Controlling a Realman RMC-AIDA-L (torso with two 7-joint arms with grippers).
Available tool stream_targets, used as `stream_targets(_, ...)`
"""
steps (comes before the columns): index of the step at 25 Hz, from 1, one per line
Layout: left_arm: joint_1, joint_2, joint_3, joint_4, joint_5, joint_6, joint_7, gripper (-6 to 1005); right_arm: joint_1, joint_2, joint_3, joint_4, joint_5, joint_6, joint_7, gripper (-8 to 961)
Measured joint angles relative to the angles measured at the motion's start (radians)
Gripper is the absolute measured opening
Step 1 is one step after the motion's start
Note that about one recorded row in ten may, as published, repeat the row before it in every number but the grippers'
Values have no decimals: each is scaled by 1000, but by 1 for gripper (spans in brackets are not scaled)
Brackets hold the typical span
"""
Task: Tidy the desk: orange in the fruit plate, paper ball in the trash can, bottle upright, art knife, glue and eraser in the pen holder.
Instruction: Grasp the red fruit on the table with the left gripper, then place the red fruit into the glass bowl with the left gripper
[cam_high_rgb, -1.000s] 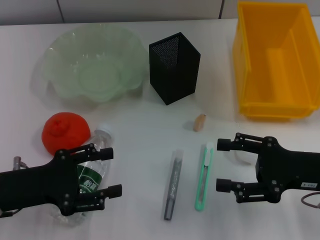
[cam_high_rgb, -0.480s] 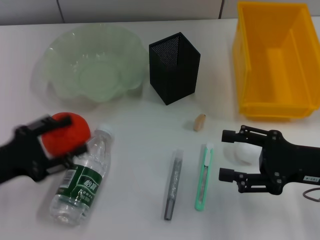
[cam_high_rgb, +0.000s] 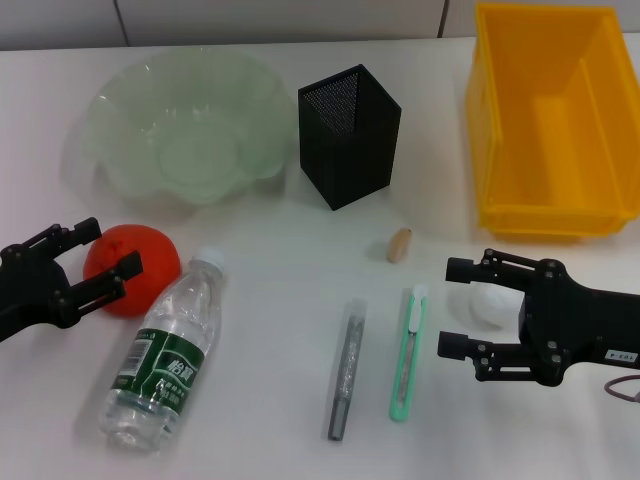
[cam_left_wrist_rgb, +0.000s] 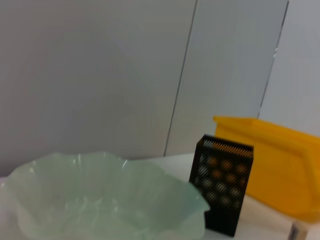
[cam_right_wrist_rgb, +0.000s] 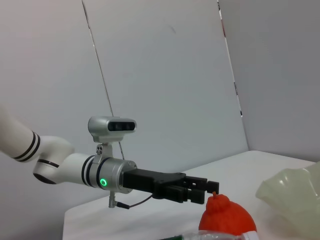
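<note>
Two grippers low over the desk. Left gripper (cam_high_rgb: 98, 260) spread wide, fingers just short of the orange (cam_high_rgb: 133, 269), beside the lying bottle (cam_high_rgb: 165, 350). Right gripper (cam_high_rgb: 458, 306) spread wide above the paper ball (cam_high_rgb: 484, 303), near the art knife (cam_high_rgb: 408, 352).

I see a translucent glossy plate (cam_high_rgb: 180, 130), black metal mesh holder (cam_high_rgb: 350, 135), clear plastic bottle (cam_high_rgb: 165, 355), shiny yellow plastic bin (cam_high_rgb: 550, 120), smooth white table (cam_high_rgb: 270, 280).

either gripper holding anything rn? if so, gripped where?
Nothing held. Left gripper is open, fingers just short of the orange, not closed on it. Right gripper is open above the paper ball, no clamp visible.
</note>
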Motion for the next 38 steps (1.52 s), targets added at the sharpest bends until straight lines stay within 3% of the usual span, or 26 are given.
stream_targets(14,-23,2,10,3,14,-107,-51,610,-1,0,0,-1,-2,7,1,837)
stream_targets(20,-24,2,49,8,13,-99,-52,385,-1,0,3,-1,-2,9,3,837)
stream_targets(22,-24,1,48,10,8,-92,-52,201,-1,0,7,-1,-2,9,4,837)
stream_targets(33,3,1,33,191,-217,116,-147,133,-2,0,36,-1,0,1,7,836)
stream_targets(38,-69,-1,42,190,-290,86,-172,127,-3,0,48,-4,1,-8,65,836)
